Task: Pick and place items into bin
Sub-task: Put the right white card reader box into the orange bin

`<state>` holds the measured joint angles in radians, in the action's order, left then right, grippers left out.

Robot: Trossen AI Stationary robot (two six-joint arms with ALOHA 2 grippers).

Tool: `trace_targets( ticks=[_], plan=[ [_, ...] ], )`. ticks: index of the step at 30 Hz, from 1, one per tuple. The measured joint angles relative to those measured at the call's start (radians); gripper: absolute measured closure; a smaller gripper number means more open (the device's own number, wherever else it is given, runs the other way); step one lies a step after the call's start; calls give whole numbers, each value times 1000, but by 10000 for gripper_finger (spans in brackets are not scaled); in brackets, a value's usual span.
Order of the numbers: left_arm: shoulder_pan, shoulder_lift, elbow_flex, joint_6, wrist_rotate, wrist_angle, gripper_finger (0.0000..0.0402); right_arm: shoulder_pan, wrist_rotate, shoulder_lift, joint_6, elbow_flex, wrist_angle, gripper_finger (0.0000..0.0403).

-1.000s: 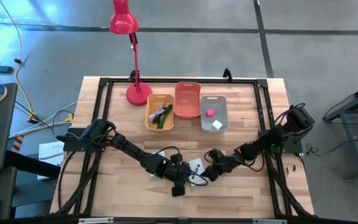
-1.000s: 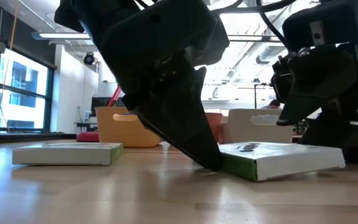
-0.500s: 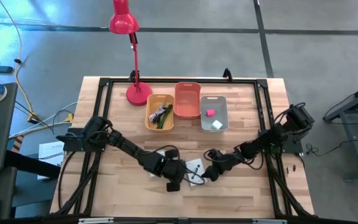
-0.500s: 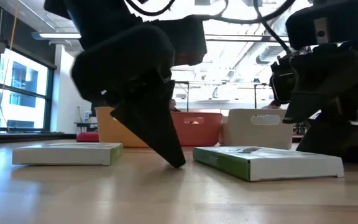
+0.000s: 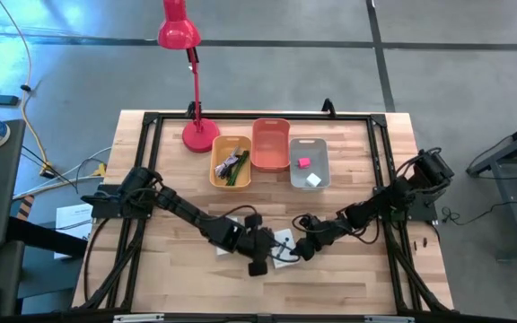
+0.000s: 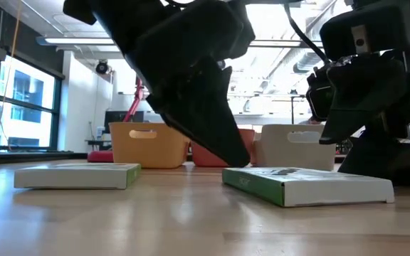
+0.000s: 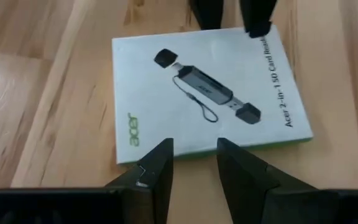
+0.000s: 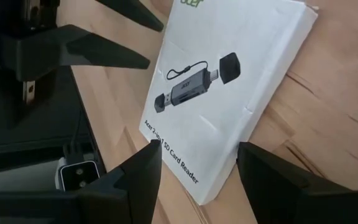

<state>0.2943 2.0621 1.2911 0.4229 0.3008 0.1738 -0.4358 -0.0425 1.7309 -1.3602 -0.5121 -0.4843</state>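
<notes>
A white card box printed with a black card reader (image 7: 204, 93) lies flat on the table near its front middle (image 5: 283, 242). My left gripper (image 7: 194, 165) is open, its fingertips just above the box's end (image 6: 233, 174), with nothing between them. From the opposite side my right gripper (image 8: 197, 165) is open over the box's other end (image 6: 376, 186), its fingers either side of a corner and clear of it. A second white card box (image 6: 77, 176) lies flat to the left. A green stick and black cable lie in the yellow bin (image 5: 230, 161). A pink cube (image 5: 303, 162) and a white cube lie in the grey bin (image 5: 309, 163).
An orange bin (image 5: 270, 144) stands between the yellow and grey bins at the table's far side. A red desk lamp (image 5: 196, 135) stands at the far left of the bins. A black frame (image 5: 151, 126) runs round the tabletop.
My left gripper's fingertips were down on the table against the card box's end. They drew back a little toward the table's left, then rose and came back over that end. The box's end has shifted slightly and it lies flat.
</notes>
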Motion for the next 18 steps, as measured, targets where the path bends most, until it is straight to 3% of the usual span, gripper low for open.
trace_targets(
  ticks=[18],
  plan=[
    [0,28,6,5,-53,-22,291,3,-10,1,21,3,-16,204]
  ],
)
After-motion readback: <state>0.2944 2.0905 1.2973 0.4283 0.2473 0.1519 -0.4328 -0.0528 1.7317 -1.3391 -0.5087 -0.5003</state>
